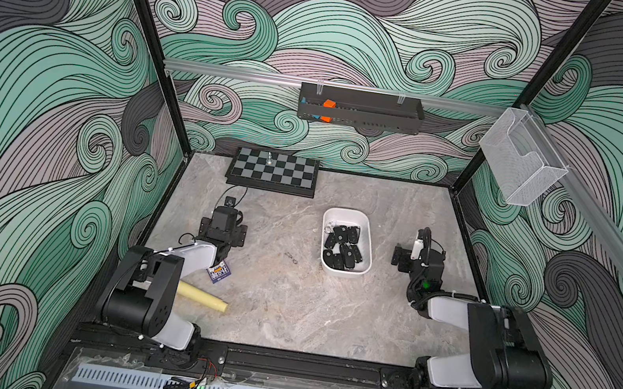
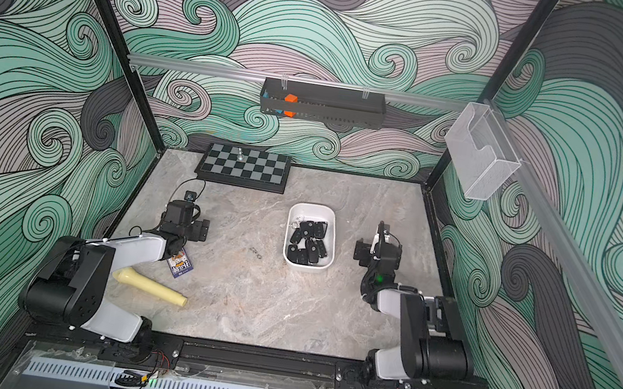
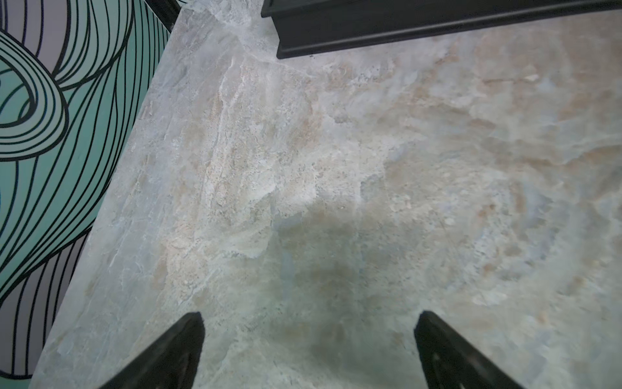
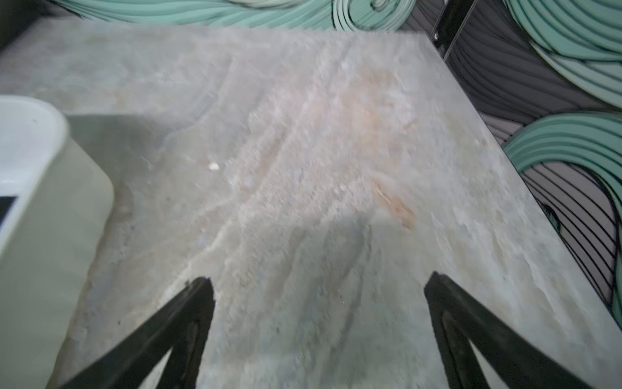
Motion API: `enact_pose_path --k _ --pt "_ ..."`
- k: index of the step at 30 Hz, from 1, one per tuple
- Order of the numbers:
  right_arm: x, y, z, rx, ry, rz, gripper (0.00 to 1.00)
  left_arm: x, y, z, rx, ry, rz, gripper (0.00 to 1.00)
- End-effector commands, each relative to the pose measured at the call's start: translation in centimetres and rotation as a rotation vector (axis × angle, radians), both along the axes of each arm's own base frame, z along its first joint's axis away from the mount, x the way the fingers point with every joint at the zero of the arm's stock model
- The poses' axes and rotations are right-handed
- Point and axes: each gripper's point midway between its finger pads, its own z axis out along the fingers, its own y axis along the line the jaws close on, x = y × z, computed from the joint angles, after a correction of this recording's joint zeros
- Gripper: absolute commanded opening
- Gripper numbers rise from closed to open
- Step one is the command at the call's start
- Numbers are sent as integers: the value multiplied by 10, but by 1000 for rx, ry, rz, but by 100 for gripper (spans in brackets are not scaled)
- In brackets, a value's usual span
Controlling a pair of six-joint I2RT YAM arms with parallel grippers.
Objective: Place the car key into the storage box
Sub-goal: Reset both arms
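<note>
You see a grey marble table. At its back edge lies a chessboard, and one small silver piece stands on it. Higher up, a black tray hangs on a rail and holds an orange block. A mesh basket hangs on the side rail. A pale yellow tube lies on the table, and near it lies a small printed card.

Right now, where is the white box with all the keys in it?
In both top views the storage box sits on the table, right of centre, just left of the right arm, with the chessboard behind it.
</note>
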Motion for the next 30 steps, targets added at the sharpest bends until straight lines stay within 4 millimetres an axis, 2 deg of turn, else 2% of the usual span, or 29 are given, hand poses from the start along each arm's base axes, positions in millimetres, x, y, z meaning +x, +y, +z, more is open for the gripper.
enact_pose_path --k 1,4,6,9,11,15,30 --pt "15 25 26 -10 -149 129 99 31 6 29 -37 -160 0 99" --pt "21 19 25 6 -142 104 99 15 23 28 -139 -285 47 99" --pt "21 14 22 28 -110 90 99 13 19 28 -107 -396 7 99" --pt "22 13 24 32 -122 88 99 15 20 22 -131 -279 29 99" --pt "21 13 24 33 -126 88 99 20 22 21 -156 -305 12 99" --pt "21 13 25 32 -129 88 99 19 24 19 -180 -256 26 99" --pt "21 13 24 31 -126 90 99 21 24 19 -199 -248 18 99"
